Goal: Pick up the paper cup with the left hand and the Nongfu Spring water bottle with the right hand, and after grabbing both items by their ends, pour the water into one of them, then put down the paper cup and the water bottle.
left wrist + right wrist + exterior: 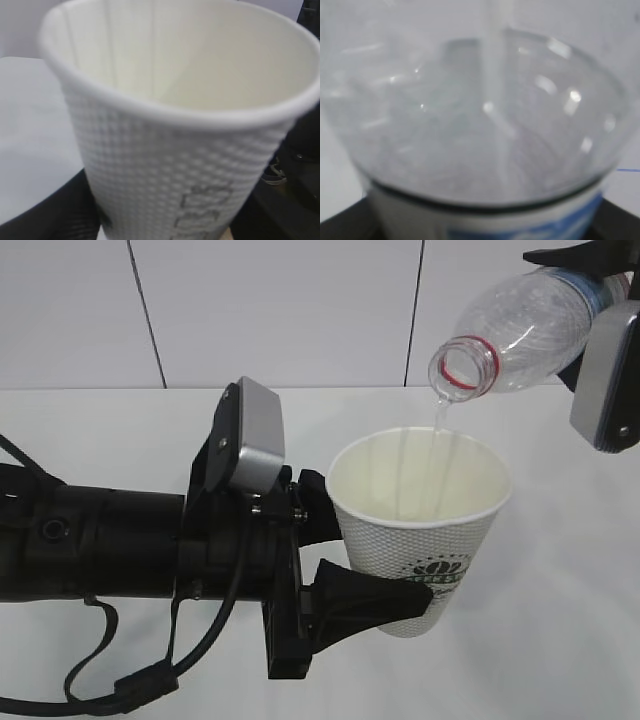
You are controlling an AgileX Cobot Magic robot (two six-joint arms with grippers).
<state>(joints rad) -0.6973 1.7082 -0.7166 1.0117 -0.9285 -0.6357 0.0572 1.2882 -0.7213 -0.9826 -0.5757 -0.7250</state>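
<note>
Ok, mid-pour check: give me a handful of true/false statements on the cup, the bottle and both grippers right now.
1. The left hand grips the paper cup. True.
2. The Nongfu Spring water bottle stands upright on the table. False: the right hand holds it tilted, mouth down, above the cup.
3. Water runs from the bottle's mouth into the cup. True.
4. The bottle's cap is on. False: the mouth is open.
5. The cup lies on its side. False: it is roughly upright.

Tilted uncapped bottle (525, 330) pours water (440, 415) into upright dimpled paper cup (420, 530).
</note>
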